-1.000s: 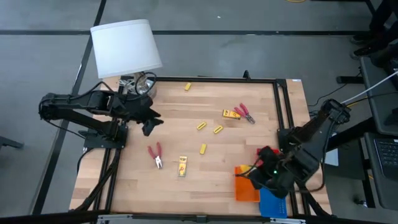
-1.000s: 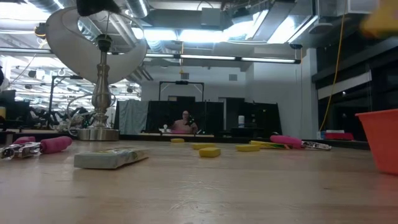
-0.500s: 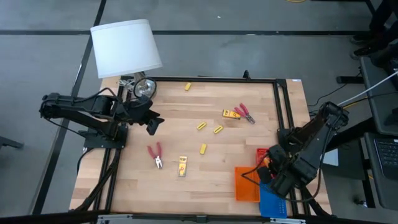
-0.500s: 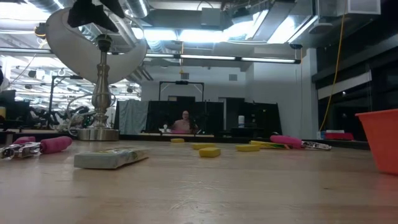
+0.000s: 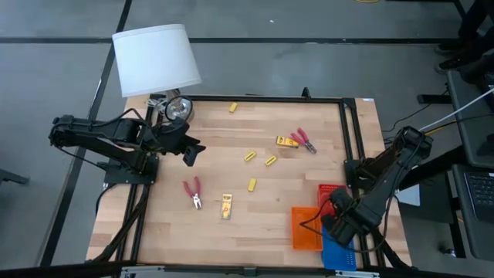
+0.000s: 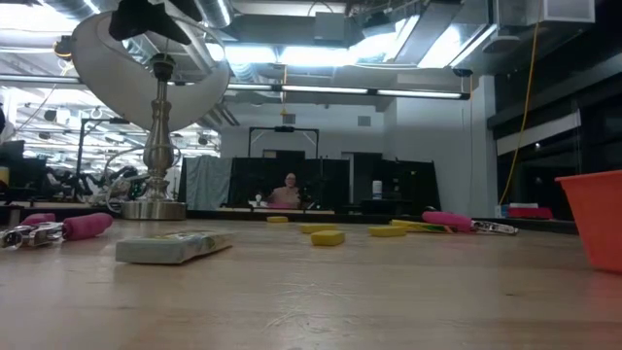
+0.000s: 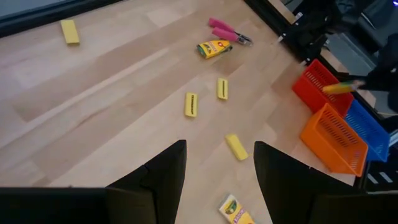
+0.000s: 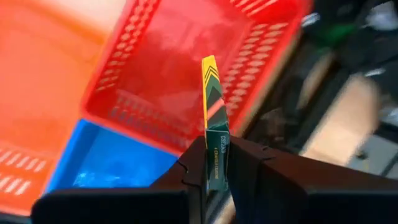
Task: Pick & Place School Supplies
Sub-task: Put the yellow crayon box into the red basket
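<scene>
My right gripper point(image 5: 333, 220) is shut on a flat yellow pack with dark green marks point(image 8: 211, 99), over the near right corner where the red tray point(image 8: 143, 118) meets the blue tray point(image 8: 118, 168). My left gripper point(image 5: 187, 152) is open and hovers above the far left of the table, touching nothing. Flat on the wood lie two more packs point(image 5: 226, 205) point(image 5: 286, 142), two red-handled tools point(image 5: 193, 193) point(image 5: 303, 139) and several small yellow blocks, such as one near the far edge point(image 5: 233, 107) and one mid-table point(image 5: 252, 184). My right gripper pinches the pack by one short end point(image 8: 216, 155) between its two fingers. The pack shows edge-on and sticks straight out past the fingertips. It is lifted clear, above the red tray's wall.
The orange tray point(image 5: 305, 228), red tray point(image 5: 330, 191) and blue tray point(image 5: 336, 251) crowd the near right corner. A white-shaded lamp point(image 5: 157, 60) stands on the far left corner, close behind my left gripper. A dark frame point(image 5: 346, 139) runs along the table's edges. Bare wood lies mid-table.
My right gripper, still shut on the pack, has drawn back toward the table's near right corner, and the red tray now shows beside it. My left gripper has shifted slightly toward the right. The loose supplies have stayed put.
</scene>
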`<action>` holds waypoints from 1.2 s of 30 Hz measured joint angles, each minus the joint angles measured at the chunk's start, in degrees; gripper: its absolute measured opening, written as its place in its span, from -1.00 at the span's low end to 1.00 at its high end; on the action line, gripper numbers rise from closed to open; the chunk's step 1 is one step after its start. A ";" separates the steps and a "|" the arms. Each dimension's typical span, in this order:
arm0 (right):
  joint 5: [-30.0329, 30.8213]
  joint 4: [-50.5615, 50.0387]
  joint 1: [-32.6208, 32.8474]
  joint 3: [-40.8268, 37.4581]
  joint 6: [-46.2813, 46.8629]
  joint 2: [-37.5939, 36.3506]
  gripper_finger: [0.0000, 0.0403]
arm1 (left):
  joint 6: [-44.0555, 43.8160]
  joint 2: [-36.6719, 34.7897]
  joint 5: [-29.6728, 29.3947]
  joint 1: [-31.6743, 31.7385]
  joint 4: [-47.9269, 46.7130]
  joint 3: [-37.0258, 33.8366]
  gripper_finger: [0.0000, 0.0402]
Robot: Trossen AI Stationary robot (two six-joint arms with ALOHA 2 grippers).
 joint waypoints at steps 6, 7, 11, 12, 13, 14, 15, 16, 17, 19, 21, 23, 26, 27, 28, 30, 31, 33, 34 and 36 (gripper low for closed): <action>-2.57 1.80 -0.16 -1.36 1.80 0.83 -0.81 | -0.86 0.00 0.42 0.00 0.44 0.00 -0.08; -2.75 1.78 -0.29 -1.36 1.89 0.94 -0.81 | -0.85 0.00 0.77 0.00 0.64 0.00 -0.08; -3.14 2.26 -0.54 -1.36 1.99 1.06 -0.81 | -0.43 0.00 1.79 0.00 1.48 0.00 -0.08; -3.19 2.28 -0.71 -1.36 1.99 1.06 -0.81 | -0.41 0.00 1.82 0.00 1.49 0.00 -0.08; -3.17 2.54 -0.97 -1.36 1.93 1.06 -0.81 | -0.37 0.00 1.86 0.00 1.54 0.00 -0.08; -2.89 2.85 -1.29 -1.36 1.80 1.06 -0.81 | -0.32 0.00 1.92 0.00 1.53 0.00 -0.08; -1.98 3.36 -1.58 -1.36 1.68 1.06 -0.80 | -0.24 0.00 2.13 0.00 1.52 0.00 -0.08; -1.04 3.95 -1.85 -1.36 1.71 1.06 -0.78 | 0.02 0.00 2.53 0.00 1.54 0.00 -0.08; -0.35 4.43 -2.02 -1.36 1.71 1.06 -0.74 | 0.30 0.00 2.96 0.00 1.56 0.00 -0.08; 0.35 4.51 -2.42 -1.36 1.73 1.06 -0.64 | 0.65 0.00 3.41 0.00 1.56 0.00 -0.08; 0.40 4.53 -2.76 -1.36 1.72 1.06 -0.53 | 0.73 0.00 3.41 0.00 1.56 0.00 -0.08; 0.46 4.45 -3.00 -1.36 1.71 1.06 -0.42 | 0.79 0.00 3.41 0.00 1.56 0.00 -0.08; 0.51 4.43 -3.23 -1.36 1.73 1.06 -0.32 | 1.22 0.00 3.41 0.00 1.56 0.00 -0.08; 0.52 4.30 -3.39 -1.36 1.73 1.06 -0.30 | 1.28 0.00 3.41 0.00 1.56 0.00 -0.08; 0.99 4.24 -3.59 -1.32 1.73 1.04 -0.29 | 1.31 0.00 3.41 0.00 1.56 0.00 -0.08; 3.17 3.74 -4.31 -0.48 1.79 1.04 -0.28 | 1.72 0.00 3.29 0.00 1.56 0.00 -0.08; 3.90 3.44 -4.91 0.04 1.80 0.98 -0.27 | 1.87 0.00 3.23 0.00 1.54 0.00 -0.08; 5.48 2.37 -6.19 0.67 1.73 0.95 -0.27 | 2.19 0.00 3.02 0.00 1.56 0.00 -0.08; 6.33 2.03 -6.81 0.93 1.72 0.95 -0.27 | 2.23 0.00 2.98 0.00 1.55 0.00 -0.08; 7.87 1.92 -7.93 1.22 1.18 0.95 -0.27 | 2.31 0.00 2.79 0.00 1.56 0.00 -0.08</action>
